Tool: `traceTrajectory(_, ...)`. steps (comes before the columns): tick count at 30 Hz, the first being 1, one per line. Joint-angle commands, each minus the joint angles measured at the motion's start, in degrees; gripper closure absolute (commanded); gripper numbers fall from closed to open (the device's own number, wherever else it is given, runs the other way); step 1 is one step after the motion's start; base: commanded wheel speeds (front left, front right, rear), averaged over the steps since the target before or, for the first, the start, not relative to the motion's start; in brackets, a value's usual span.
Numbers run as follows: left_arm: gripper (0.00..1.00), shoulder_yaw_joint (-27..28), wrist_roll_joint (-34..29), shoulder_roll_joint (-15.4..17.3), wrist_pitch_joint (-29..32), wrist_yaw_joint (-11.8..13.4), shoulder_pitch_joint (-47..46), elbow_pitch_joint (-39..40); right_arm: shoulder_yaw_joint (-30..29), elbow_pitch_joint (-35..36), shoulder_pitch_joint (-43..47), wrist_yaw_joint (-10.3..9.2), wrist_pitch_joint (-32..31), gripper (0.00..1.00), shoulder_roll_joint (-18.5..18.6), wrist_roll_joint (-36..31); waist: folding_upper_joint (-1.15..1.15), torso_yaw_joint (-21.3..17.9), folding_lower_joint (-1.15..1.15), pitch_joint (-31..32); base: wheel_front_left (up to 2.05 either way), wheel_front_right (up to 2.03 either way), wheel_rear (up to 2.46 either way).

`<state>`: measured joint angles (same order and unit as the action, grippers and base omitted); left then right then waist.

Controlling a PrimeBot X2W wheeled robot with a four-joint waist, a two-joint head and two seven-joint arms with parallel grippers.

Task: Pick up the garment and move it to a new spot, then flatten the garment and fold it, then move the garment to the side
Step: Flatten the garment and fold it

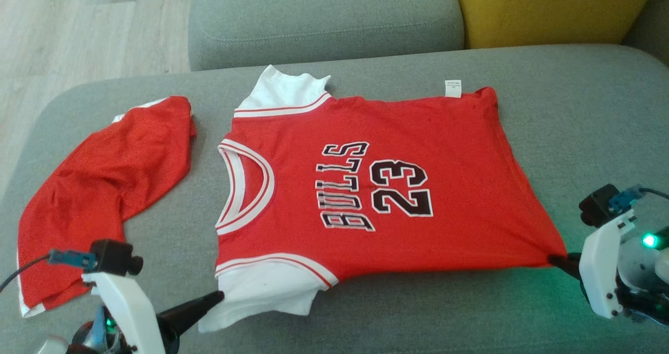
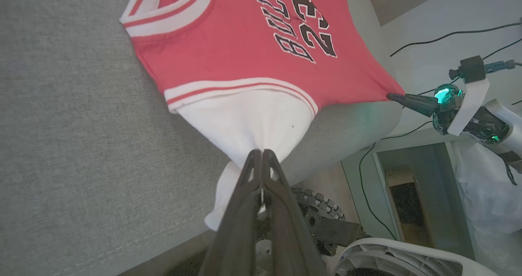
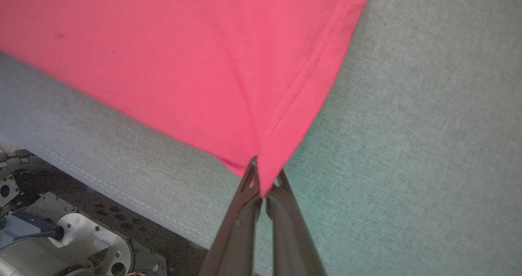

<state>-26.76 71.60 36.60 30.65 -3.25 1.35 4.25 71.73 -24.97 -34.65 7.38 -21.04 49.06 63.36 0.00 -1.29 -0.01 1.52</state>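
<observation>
Grey sofa [image 1: 575, 108] bears the jersey [image 1: 444, 150], left pincer [image 1: 219, 295] clamping sleeve [image 1: 261, 291], right pincer [image 1: 553, 260] clamping hem [image 1: 541, 239].

garment [image 1: 460, 150]: smooth matt cloth | sofa [image 1: 575, 134]: coarse woven fabric, matt

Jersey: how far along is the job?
Done: jersey lies spread, print up, on the grey cushion, mostly flat. In hand: left gripper shut on its near white sleeve, right gripper shut on the near hem corner. To do: no fold made yet, nor the move to the side. A second red garment lies apart at the robot's left.
</observation>
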Motion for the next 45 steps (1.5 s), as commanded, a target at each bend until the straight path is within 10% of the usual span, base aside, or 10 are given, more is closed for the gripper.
traceTrajectory(1,1.00,3.91,0.21,2.61,-0.39,0.37,-3.07,2.53,-0.52,1.05,0.02,0.11,-0.23,1.00,2.98,0.43,0.00,-0.04,0.01,-0.32,0.00,0.00,0.00)
traceTrajectory(36,1.00,2.53,-7.61,-4.52,-0.55,0.05,-30.52,-11.14,-1.70,-14.78,-17.82,0.11,5.48,1.00,-9.75,-5.76,0.00,-1.11,0.01,-14.47,0.00,0.00,0.00)
traceTrajectory(37,1.00,2.47,-7.89,-4.81,-0.77,0.02,-31.21,-11.96,-2.12,-15.59,-18.21,0.11,6.44,0.75,-10.21,-5.47,0.00,-1.14,0.01,-14.81,0.00,0.00,0.00)
traceTrajectory(38,1.00,2.49,-8.19,-5.13,-1.13,0.12,-31.87,-12.81,-2.62,-16.47,-18.62,0.11,7.68,0.00,-10.66,-5.30,0.00,-1.17,0.01,-15.10,0.00,0.00,0.00)
traceTrajectory(39,1.00,2.64,-8.60,-5.49,-1.73,0.45,-32.54,-13.72,-2.99,-17.43,-19.01,0.11,8.84,0.00,-11.13,-5.27,0.00,-1.18,0.01,-15.39,0.00,0.00,0.00)
traceTrajectory(40,0.35,2.94,-9.19,-5.88,-2.69,1.06,-33.22,-14.71,-3.00,-18.19,-19.28,0.11,9.64,0.00,-11.59,-5.36,0.00,-1.22,0.01,-15.65,0.00,0.00,0.00)
traceTrajectory(41,0.00,3.18,-9.71,-6.35,-3.62,1.62,-33.84,-15.74,-3.07,-19.01,-19.48,0.11,10.35,0.00,-11.99,-5.35,0.00,-1.24,0.01,-15.81,0.00,0.00,0.00)
traceTrajectory(45,0.00,4.64,-11.76,-8.34,-9.44,2.47,-36.01,-19.06,-4.01,-22.12,-19.91,0.11,14.38,0.00,-13.85,-5.07,0.00,-1.33,0.01,-16.33,0.00,0.00,0.00)
